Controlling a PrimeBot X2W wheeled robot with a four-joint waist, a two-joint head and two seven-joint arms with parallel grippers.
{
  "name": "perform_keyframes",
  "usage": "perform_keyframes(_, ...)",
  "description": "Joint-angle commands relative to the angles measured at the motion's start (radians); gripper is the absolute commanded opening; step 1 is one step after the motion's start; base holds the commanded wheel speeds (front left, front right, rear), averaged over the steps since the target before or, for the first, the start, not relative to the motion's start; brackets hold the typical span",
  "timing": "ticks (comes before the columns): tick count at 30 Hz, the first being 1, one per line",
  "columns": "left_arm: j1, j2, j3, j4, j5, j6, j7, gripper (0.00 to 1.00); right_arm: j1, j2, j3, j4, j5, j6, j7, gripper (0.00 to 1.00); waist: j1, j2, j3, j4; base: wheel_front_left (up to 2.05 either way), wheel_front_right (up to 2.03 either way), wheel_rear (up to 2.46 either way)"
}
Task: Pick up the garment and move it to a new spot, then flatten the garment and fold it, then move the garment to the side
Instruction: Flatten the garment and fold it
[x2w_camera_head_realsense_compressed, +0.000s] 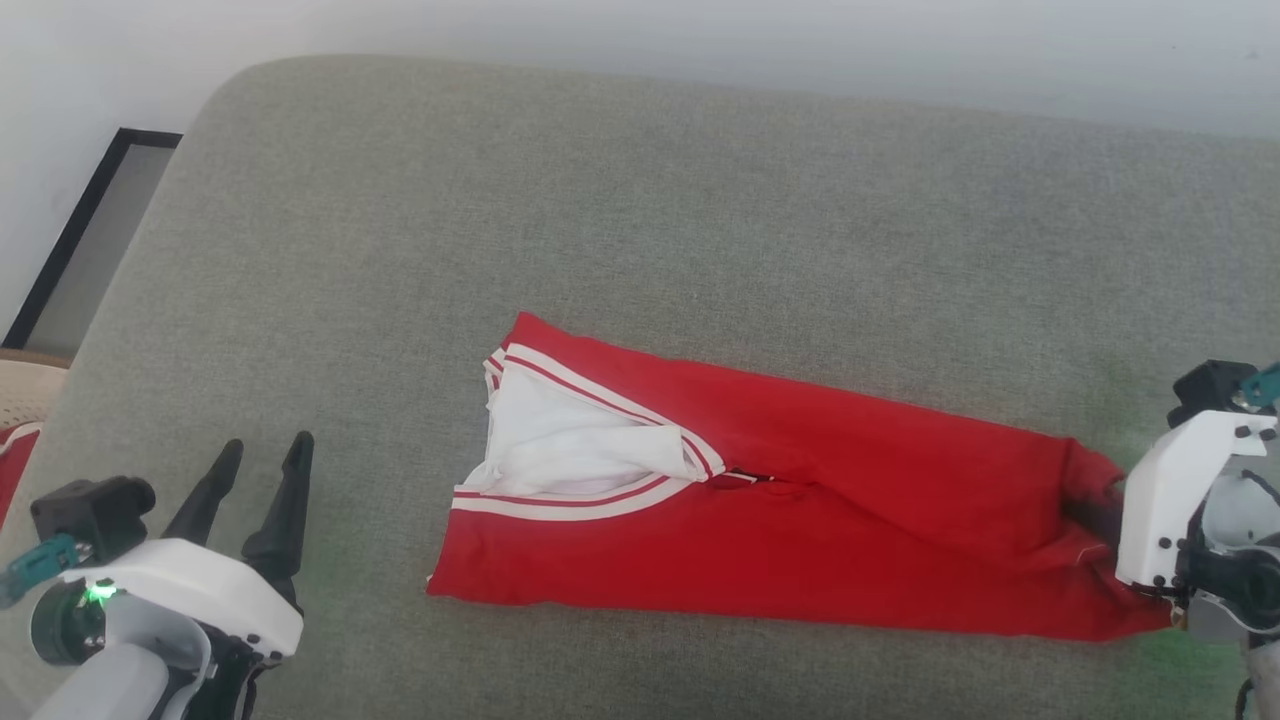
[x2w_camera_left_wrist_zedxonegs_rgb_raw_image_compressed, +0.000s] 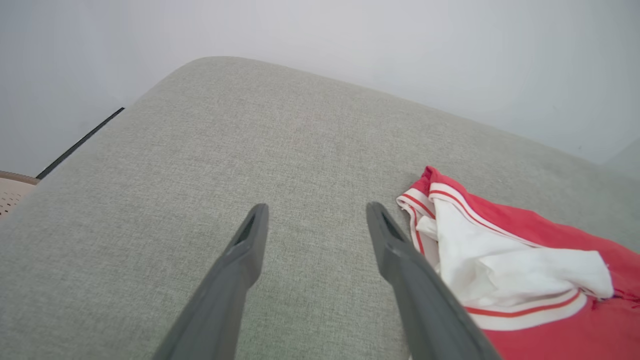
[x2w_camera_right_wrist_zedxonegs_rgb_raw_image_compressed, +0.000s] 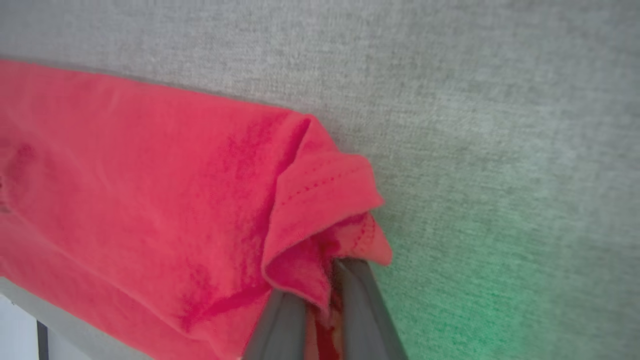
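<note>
Head view: a long, folded soft red jersey top (x2w_camera_head_realsense_compressed: 850, 500) with a white sleeve panel and red-and-white striped trim lies across the centre and lower right of a grey fabric-covered padded surface (x2w_camera_head_realsense_compressed: 640, 200). The white panel and trim sit at its left end. At the lower left, the left end effector (x2w_camera_head_realsense_compressed: 266, 445) hovers over bare fabric, well apart from the garment, its two dark fingers spread. At the right edge, the right end effector (x2w_camera_head_realsense_compressed: 1100, 525) meets the garment's right end, mostly hidden behind its white housing. A dark-framed panel (x2w_camera_head_realsense_compressed: 90, 230) leans at the upper left.

Left wrist view: the left end effector (x2w_camera_left_wrist_zedxonegs_rgb_raw_image_compressed: 316, 210) shows two dark fingers wide apart above the grey surface (x2w_camera_left_wrist_zedxonegs_rgb_raw_image_compressed: 250, 150), gripping nothing. The garment's (x2w_camera_left_wrist_zedxonegs_rgb_raw_image_compressed: 525, 270) white and striped end lies at the lower right, just beside the right-hand finger.

Right wrist view: the right end effector (x2w_camera_right_wrist_zedxonegs_rgb_raw_image_compressed: 320, 285) is clamped on a bunched corner of the red garment (x2w_camera_right_wrist_zedxonegs_rgb_raw_image_compressed: 150, 190), fabric pinched between its close-set fingers at the bottom centre. A green glow tints the grey surface (x2w_camera_right_wrist_zedxonegs_rgb_raw_image_compressed: 500, 125) at the lower right.
</note>
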Motion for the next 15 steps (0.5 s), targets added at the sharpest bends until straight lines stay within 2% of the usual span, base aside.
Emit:
perform_keyframes(1, 0.013, -0.006, 0.008, 0.003, 0.010, -0.006, -0.004, 1.00, 0.020, 0.016, 0.010, 0.015, 0.012, 0.000, -0.001, 0.00, 0.0000, -0.0001, -0.001, -0.001, 0.00, 0.00, 0.00)
perform_keyframes(7, 0.041, -0.032, 0.052, 0.018, 0.025, -0.030, -0.004, 1.00, 0.028, -0.032, -0.058, -0.020, 0.040, -0.001, -0.027, 0.00, 0.0000, -0.0001, -0.006, -0.020, 0.00, 0.00, 0.00)
perform_keyframes(12, 0.047, -0.038, 0.072, 0.028, 0.040, -0.042, -0.004, 1.00, 0.033, -0.055, -0.131, -0.024, 0.029, -0.001, -0.039, 0.00, 0.0000, -0.0001, -0.004, -0.051, 0.00, 0.00, 0.00)
perform_keyframes(15, 0.041, -0.041, 0.080, 0.029, 0.043, -0.050, -0.004, 1.00, 0.023, -0.092, -0.176, -0.008, 0.014, -0.001, -0.050, 0.00, 0.0000, -0.0001, 0.001, -0.069, 0.00, 0.00, 0.00)
